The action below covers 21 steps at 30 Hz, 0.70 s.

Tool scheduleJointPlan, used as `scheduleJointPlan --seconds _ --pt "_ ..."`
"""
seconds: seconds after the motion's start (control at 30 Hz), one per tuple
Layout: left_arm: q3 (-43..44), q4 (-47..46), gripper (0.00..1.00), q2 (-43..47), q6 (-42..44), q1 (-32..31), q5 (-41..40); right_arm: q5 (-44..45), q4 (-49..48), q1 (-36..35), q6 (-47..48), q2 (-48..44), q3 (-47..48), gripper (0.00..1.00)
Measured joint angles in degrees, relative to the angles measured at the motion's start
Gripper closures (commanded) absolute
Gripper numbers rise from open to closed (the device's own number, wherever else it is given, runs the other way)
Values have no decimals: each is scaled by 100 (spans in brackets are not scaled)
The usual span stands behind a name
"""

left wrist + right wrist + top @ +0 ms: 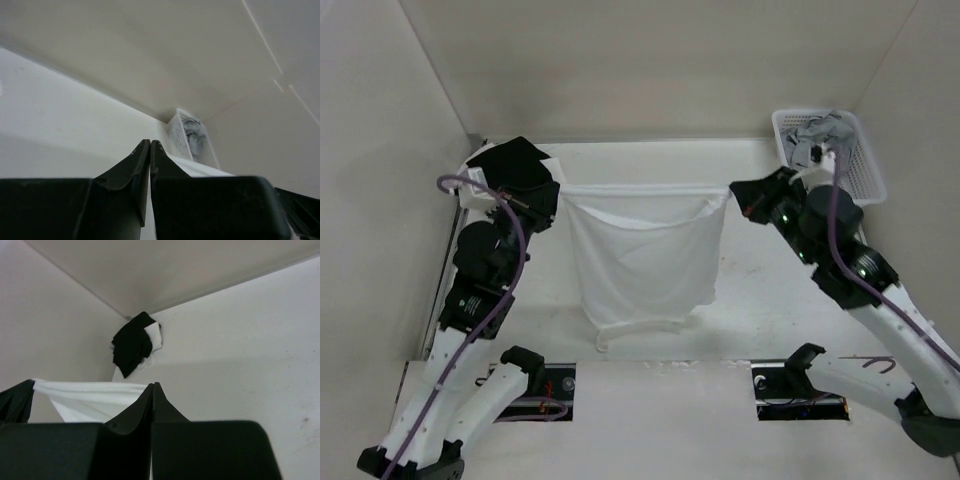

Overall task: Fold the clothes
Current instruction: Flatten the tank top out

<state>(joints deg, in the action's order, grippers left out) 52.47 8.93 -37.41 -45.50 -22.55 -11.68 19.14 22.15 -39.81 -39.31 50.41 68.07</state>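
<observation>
Two robot arms, the left arm (pixel 480 285) and the right arm (pixel 855 265). One white top (pixel 645 262) (two thin straps (pixel 638 332) trailing at its near end), one black garment (pixel 515 168), one basket (pixel 870 175) holding grey clothes (pixel 817 133): two pieces, perhaps; the heap is too bunched to count.

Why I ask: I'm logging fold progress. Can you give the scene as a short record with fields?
camisole: white, unfolded, hanging in the air, one edge pulled taut between both grippers
straps: at the end nearest the arm bases
left gripper: shut on the camisole's left corner
right gripper: shut on the camisole's right corner
black garment: far left corner, behind the left gripper
basket: far right corner, grey garments inside
fold state: no fold made yet
</observation>
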Motion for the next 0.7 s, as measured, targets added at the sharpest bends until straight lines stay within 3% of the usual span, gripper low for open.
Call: scheduleJointPlan --seconds 0.13,0.23,0.43,0.53,0.7 --pt "251 -201 99 -1045 -142 667 219 -984 -258 1008 70 1377 850 100" --pt "732 -271 99 -1770 -326 1091 514 -1429 -256 1298 107 2192 1788 100" --pt "1239 -538 99 -1683 -511 1322 769 -1851 -295 1263 284 2347 2903 100" --pt "885 -835 99 -1134 -535 1198 785 -1869 -584 1128 337 1784 2273 100" --pt "-1145 -1056 99 365 -557 1021 737 -1786 -1082 584 321 837 -136 99"
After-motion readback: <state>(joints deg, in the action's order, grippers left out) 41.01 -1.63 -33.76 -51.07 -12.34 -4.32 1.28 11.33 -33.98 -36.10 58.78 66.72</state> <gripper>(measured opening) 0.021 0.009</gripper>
